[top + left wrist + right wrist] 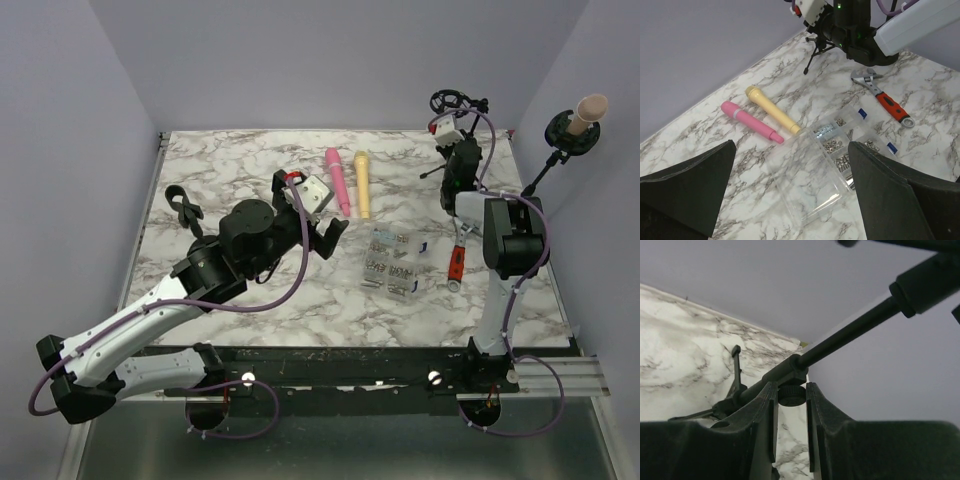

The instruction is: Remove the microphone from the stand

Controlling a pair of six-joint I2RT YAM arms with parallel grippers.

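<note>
A beige microphone (pixel 589 107) sits in the black clip at the top of the stand (pixel 537 178). The stand leans to the right, past the table's right edge. My right gripper (pixel 453 180) is shut low on the stand, just above its tripod legs (pixel 812 50). In the right wrist view the right gripper (pixel 791 390) pinches a small round knob (pixel 791 395) under the stand's tube (pixel 850 332), and the microphone is out of view there. My left gripper (pixel 330 235) hangs open over the middle of the table, far from the stand. Nothing is between the left gripper's (pixel 790 150) fingers.
A pink microphone (pixel 336 180) and a yellow one (pixel 362 185) lie side by side at the back centre. A clear parts box (pixel 393 262) with screws and a red-handled wrench (pixel 457 262) lie in front of the right arm. A black clamp (pixel 183 208) sits at the left edge, a black ring mount (pixel 451 101) at the back.
</note>
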